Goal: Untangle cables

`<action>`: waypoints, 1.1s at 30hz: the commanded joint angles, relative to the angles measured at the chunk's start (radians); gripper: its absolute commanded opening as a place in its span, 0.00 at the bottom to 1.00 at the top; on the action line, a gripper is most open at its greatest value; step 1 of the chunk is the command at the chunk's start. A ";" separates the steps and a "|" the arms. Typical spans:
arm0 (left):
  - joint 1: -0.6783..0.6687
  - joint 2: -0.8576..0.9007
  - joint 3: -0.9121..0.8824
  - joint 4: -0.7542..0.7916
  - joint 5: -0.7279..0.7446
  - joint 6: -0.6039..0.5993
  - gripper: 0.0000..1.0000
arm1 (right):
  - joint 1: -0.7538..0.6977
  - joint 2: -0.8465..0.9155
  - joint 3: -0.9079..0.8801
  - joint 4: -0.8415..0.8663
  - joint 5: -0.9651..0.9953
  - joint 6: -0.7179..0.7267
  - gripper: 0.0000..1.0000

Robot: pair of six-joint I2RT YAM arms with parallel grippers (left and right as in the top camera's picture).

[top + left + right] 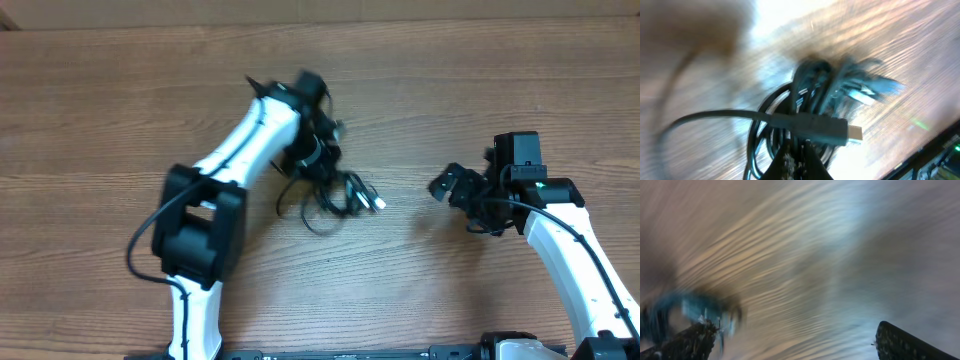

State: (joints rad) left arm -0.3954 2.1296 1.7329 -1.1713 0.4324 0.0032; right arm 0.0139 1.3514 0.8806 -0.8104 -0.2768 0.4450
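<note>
The cables [335, 192] are a small bundle of thin black cords with silvery plug tips, held just above the wooden table near the middle. My left gripper [318, 152] sits over the bundle's left part. In the left wrist view its fingers [799, 156] are closed together on the coiled cords [810, 100], with one black plug with a metal tip [826, 130] lying across them. My right gripper [452, 185] is to the right of the bundle, apart from it. In the right wrist view its fingers [792, 342] are wide apart and empty; the cables show as a blur at lower left [690, 312].
The wooden table [450, 90] stretches around both arms. The left arm's white links [240, 150] cross the table's left half. The right arm's base [590, 280] is at the lower right. A dark rail runs along the front edge [350, 353].
</note>
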 commanded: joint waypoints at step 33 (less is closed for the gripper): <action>0.002 -0.207 0.185 -0.273 0.146 0.334 0.04 | 0.285 -0.003 0.007 0.359 -0.299 -0.454 0.57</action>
State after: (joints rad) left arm -0.3859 1.9198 1.9156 -1.4441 0.5438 0.3038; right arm 0.2962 1.3514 0.8806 -0.4625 -0.5598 0.0189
